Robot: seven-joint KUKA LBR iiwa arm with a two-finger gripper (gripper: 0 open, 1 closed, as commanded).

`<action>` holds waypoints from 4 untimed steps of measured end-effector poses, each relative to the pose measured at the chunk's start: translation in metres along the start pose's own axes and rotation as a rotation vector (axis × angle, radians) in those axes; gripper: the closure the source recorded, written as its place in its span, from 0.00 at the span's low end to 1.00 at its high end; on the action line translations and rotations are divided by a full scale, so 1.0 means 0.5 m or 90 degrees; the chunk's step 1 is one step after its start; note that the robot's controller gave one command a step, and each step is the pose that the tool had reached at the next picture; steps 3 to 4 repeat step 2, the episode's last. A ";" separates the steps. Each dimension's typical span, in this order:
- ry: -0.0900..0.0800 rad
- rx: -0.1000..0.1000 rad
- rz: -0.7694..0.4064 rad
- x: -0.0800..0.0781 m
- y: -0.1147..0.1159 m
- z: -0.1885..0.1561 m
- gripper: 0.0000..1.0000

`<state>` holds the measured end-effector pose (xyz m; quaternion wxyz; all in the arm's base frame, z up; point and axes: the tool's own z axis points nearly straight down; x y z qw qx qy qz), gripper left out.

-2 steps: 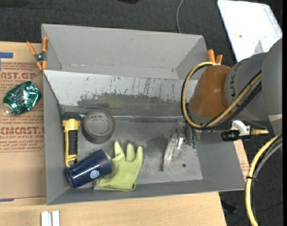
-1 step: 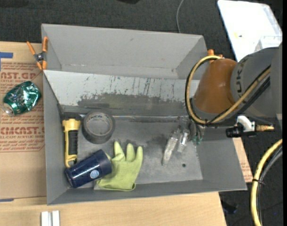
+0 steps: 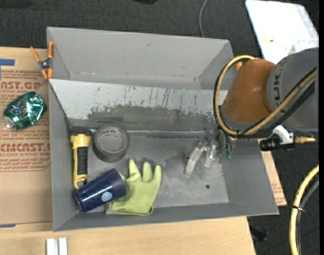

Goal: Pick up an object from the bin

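**Four loose things at the left, pincer spread over bare floor at the right**

Four things are counted in the grey metal bin (image 3: 141, 57), one of each kind, all gathered in its left half.

Nearest the front wall, one dark blue cup (image 3: 100, 190) is seen lying on its side, with a round pale mark on its side, nearer its right end. One glove (image 3: 141, 187), pale yellow-green and limp, is spread flat just beside the cup and touching it, with its fingers pointed toward the back of the bin.

Behind the cup, one torch (image 3: 79, 161) with a yellow head and a black grip is laid along the left wall, its near end touching the cup. One roll of tape (image 3: 106, 154), grey and lying flat, is set just beside the torch's head, near the back wall.

Farther right, well apart from all four, the pincer (image 3: 199, 163) is seen low over bare, scuffed floor. Its two pale fingers (image 3: 193, 162) are held spread. Of the four things, the glove lies nearest to it. Above it, the arm's orange cover (image 3: 249, 94) is ringed by a yellow and black cable.
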<state>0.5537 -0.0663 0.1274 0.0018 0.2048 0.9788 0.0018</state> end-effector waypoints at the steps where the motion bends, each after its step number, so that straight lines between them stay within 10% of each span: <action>1: 0.000 0.000 0.000 0.000 0.000 -0.062 1.00; 4: 0.002 0.000 0.000 0.001 0.001 -0.127 1.00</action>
